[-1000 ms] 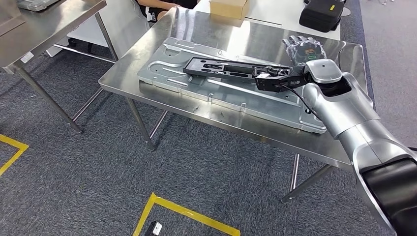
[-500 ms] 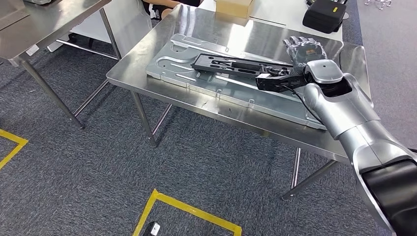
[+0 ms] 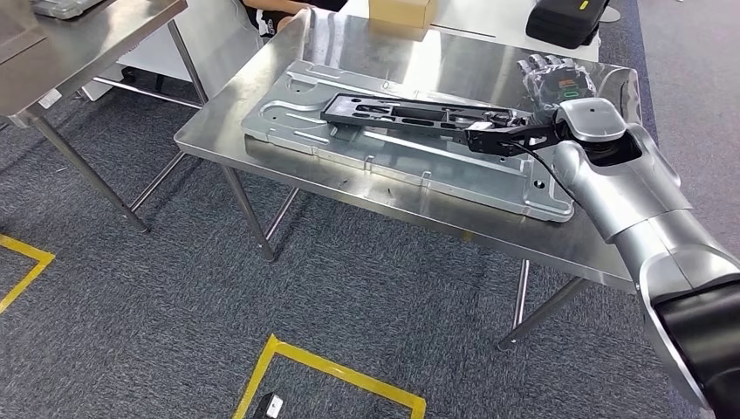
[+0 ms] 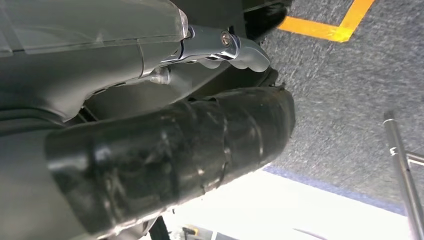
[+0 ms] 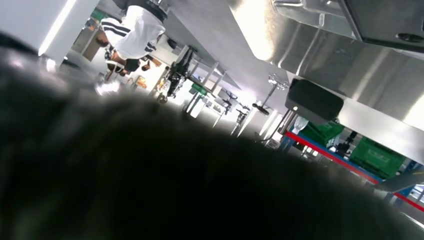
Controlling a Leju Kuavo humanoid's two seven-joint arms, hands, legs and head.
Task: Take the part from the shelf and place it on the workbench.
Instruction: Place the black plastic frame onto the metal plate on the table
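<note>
While the black part (image 3: 410, 114) lies along the grey metal plate (image 3: 366, 148) on the steel workbench (image 3: 567, 249), the notes run as follows.

Part position: long black part flat on the plate, one end toward the robot's right arm, the other toward the far left of the bench.
Right hand: right hand (image 3: 554, 78) sits just beyond the part's near end, fingers raised; whether it grasps the part or has let go cannot be told from the head view, since the wrist blocks the contact.
Left hand: left hand (image 4: 165, 165) hangs over carpet, its dark fingers curled in and holding nothing.
Step in hand: judged as the placing stage, the part apparently set down.
Next move: likely calls for releasing any hold and lifting the hand straight away, without dragging the part off the plate.
Surroundings: cardboard box (image 3: 401, 10) and black case (image 3: 567, 19) on the table behind.
</note>
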